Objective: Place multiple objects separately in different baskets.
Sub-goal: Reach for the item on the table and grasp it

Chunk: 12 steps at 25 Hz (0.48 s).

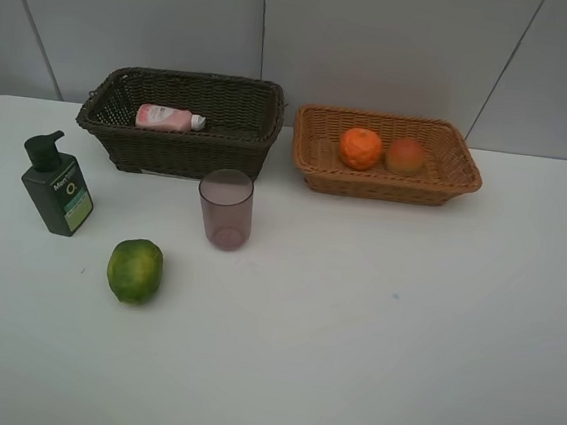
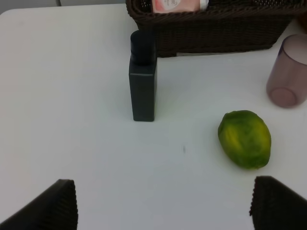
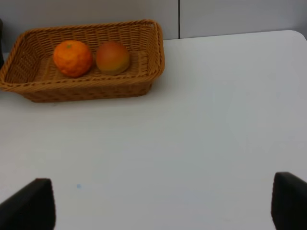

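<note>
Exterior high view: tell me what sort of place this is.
Probably a robot test bench, not a home. A bare white table stands against plain grey wall panels, holding only staged props: a dark basket, a tan basket and loose items such as a green citrus.

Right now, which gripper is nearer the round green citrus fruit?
Left. The green citrus fruit lies just ahead of the left gripper; the right gripper faces the tan wicker basket, farther away.

We see the light tan basket (image 3: 86, 88) on the white table (image 3: 216, 120), holding the orange (image 3: 73, 58) and the peach-like fruit (image 3: 112, 57) side by side. Nearer to us, our right gripper (image 3: 160, 206) hangs over the table with its jaws wide apart.
</note>
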### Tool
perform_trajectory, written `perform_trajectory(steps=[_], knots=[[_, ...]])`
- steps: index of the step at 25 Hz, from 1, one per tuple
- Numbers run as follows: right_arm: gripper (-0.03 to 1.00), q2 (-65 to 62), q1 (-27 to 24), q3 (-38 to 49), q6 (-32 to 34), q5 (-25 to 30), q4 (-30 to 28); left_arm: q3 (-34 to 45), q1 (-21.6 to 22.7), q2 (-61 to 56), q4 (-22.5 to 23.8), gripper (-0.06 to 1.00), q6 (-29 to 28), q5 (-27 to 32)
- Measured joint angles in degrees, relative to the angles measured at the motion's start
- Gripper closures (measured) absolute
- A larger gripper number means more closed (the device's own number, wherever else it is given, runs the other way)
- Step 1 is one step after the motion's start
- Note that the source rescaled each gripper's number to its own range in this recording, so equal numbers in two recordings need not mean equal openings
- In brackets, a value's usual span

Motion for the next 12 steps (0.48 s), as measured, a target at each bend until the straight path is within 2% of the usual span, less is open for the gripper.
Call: perform_trajectory(steps=[12], knots=[[0.01, 0.0, 0.0, 0.0, -1.1, 0.0, 0.1, 0.0, 0.0, 0.0, 0.0, 0.01, 0.0, 0.0]])
